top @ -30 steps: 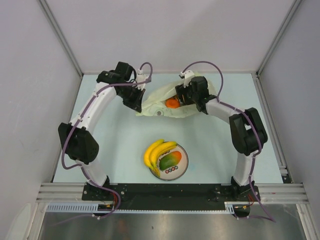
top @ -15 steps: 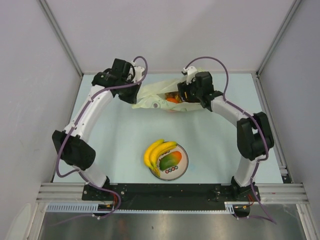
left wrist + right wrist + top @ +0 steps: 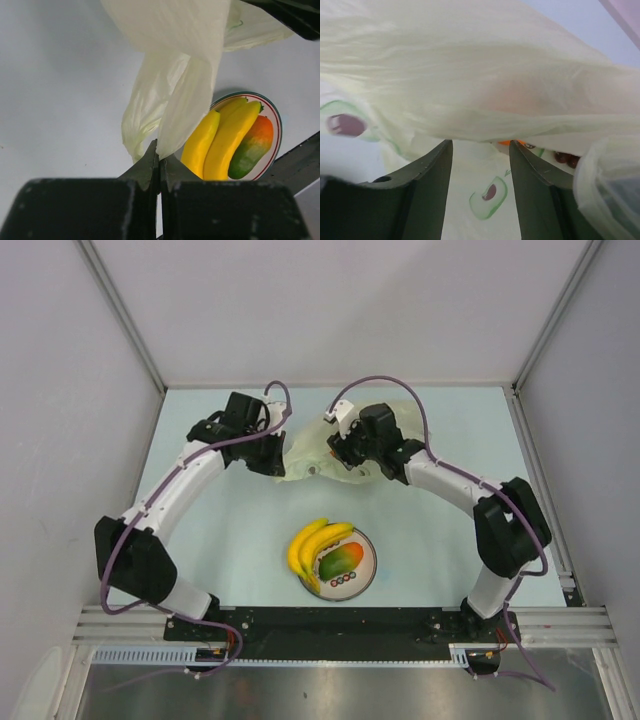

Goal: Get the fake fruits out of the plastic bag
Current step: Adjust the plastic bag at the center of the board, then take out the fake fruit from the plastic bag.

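So, far side of the counter (image 3: pixel 230 530): the left gripper (image 3: pixel 268 452) is pinched fully closed on a fold of the bag (image 3: pixel 308 448) at its left end. The wrist view shows the plastic hanging right out of the shut tips, so that arm is just holding the bag up. The bag lies roughly left to right between the two arms. In the near middle, the banana (image 3: pixel 312 540) and mango (image 3: pixel 340 560) are out already, sitting on the plate (image 3: pixel 372 565), well apart from the bag. The right gripper (image 3: pixel 340 455) has its jaws parted, nothing between them that I can see, nosed in under the top layer of plastic. From its camera, a sliver of orange (image 3: pixel 511 143) shows just ahead of the fingers and the grapes (image 3: pixel 564 158) are a bit right of that, both half hidden by film. So the leftover fruit lies ahead of the right gripper and slightly to its right, and that arm is clearly the nearer one. I'd guess the orange goes first.
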